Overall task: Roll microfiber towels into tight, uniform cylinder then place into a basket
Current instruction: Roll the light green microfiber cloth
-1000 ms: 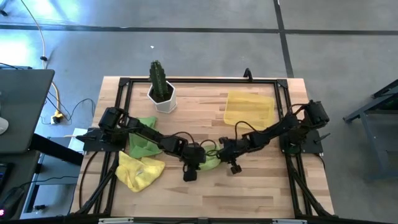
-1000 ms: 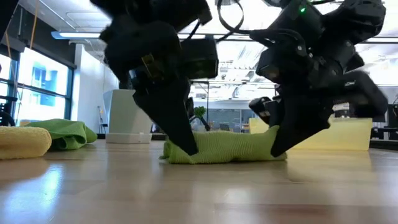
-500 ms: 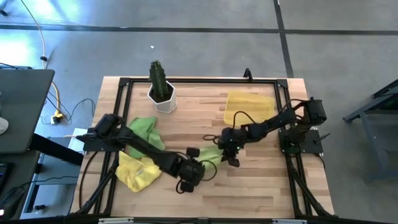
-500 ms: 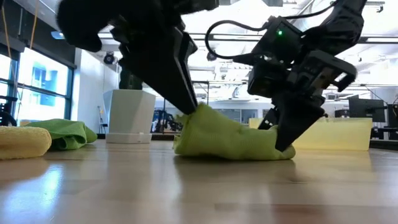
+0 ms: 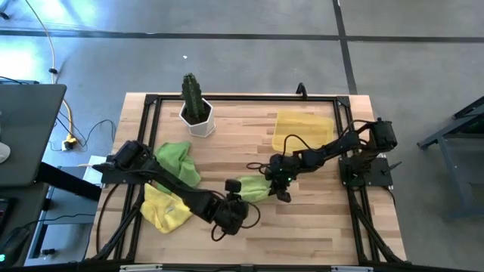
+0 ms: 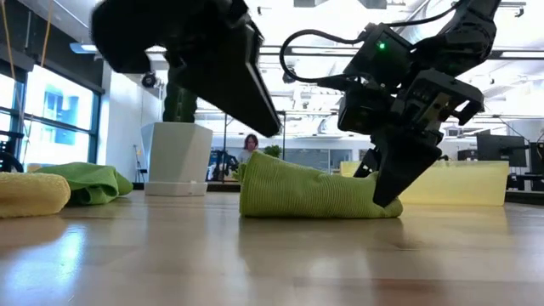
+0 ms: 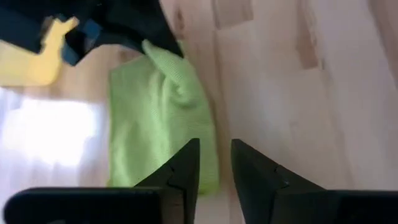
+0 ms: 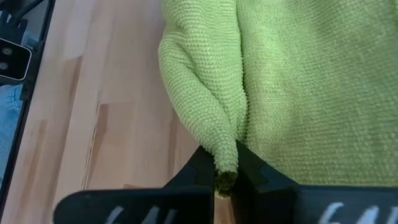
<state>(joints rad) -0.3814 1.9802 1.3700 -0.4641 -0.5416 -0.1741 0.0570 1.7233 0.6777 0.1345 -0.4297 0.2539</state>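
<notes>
- The rolled green towel lies mid-surface, well apart from the basket.
- The right end effector pinches one end of the towel.
- The left end effector hovers just beside the other end, fingers slightly spread, holding nothing.

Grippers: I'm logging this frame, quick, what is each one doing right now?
Left gripper: fingers apart, holding nothing, just off the rolled green towel.
Right gripper: fingers shut on a fold at the green towel's end.
</notes>
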